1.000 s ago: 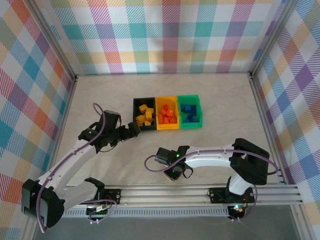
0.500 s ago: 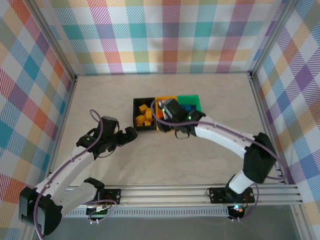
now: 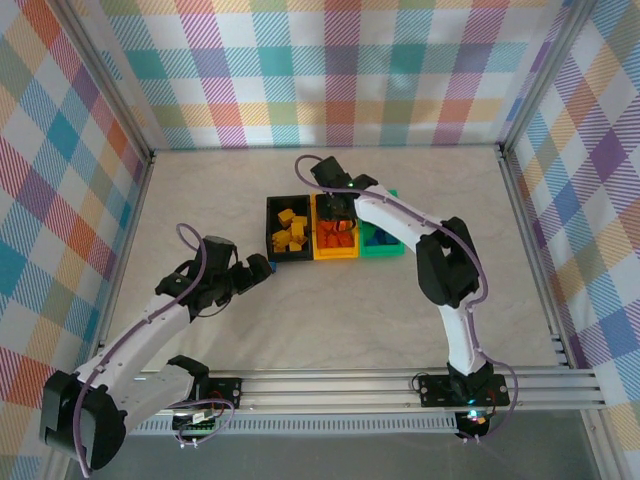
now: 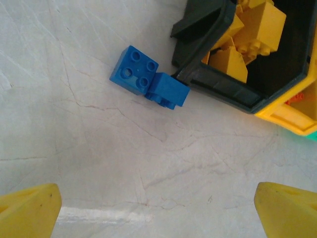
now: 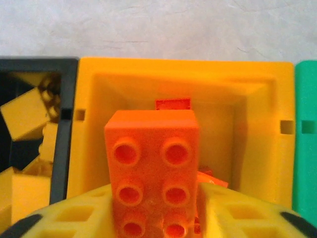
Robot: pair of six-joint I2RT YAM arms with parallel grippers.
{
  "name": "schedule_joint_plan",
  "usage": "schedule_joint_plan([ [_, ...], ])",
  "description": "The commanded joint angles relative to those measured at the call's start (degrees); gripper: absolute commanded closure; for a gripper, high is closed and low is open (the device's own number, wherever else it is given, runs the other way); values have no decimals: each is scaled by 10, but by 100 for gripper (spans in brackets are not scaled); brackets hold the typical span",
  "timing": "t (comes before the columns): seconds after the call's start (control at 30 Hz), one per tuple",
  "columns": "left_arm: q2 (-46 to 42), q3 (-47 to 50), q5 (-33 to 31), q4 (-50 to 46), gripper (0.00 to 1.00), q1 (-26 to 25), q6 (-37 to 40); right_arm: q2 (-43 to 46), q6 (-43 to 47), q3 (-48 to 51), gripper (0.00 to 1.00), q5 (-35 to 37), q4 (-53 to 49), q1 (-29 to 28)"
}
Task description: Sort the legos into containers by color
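Three containers stand in a row: a black bin [image 3: 288, 250] with yellow legos [image 3: 290, 228], a yellow-orange bin [image 3: 335, 254] with orange legos, and a green bin [image 3: 383, 248] with blue ones. My right gripper [image 3: 338, 206] [image 5: 156, 196] hangs over the yellow-orange bin [image 5: 183, 67], opening around an orange lego [image 5: 152, 158] that stands up between its yellow fingers. Two blue legos [image 4: 134, 75] [image 4: 168, 90] lie on the table against the black bin's near corner [image 4: 208, 82]. My left gripper [image 3: 262, 272] [image 4: 158, 213] is open just short of them, with nothing between its fingers.
The bins sit mid-table on a pale marbled surface [image 3: 330, 310]. Checked walls close in the back and both sides. A metal rail [image 3: 400, 385] runs along the near edge. The right arm arches over the green bin.
My right arm has swung from the near table up over the yellow-orange bin, carrying the orange lego. The left gripper has drawn back slightly, still open.
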State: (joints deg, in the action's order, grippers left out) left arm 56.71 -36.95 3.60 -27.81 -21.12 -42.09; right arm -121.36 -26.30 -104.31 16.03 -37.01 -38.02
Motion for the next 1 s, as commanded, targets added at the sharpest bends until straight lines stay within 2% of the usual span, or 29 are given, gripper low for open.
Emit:
schedule_joint_plan([
  [0.0,23,10,2,43,0,26,-18,0,-22,-35,34,-4,-21,1],
  [0.07,41,12,5,70,4,43,-27,15,-20,-21,28,-13,-6,0],
  [0.2,99,12,-16,148,21,71,-49,63,-13,31,29,-17,30,-12],
  [0.37,208,-14,-30,211,25,92,-81,127,-21,113,30,-21,73,-22],
  [0.57,319,-73,-54,254,38,100,-95,185,-37,196,32,-34,108,-23],
  [0.67,359,-97,-46,262,47,100,-87,206,-40,222,33,-31,112,-22],
  [0.97,381,-50,3,278,69,74,-79,229,-42,264,34,-19,130,-14],
])
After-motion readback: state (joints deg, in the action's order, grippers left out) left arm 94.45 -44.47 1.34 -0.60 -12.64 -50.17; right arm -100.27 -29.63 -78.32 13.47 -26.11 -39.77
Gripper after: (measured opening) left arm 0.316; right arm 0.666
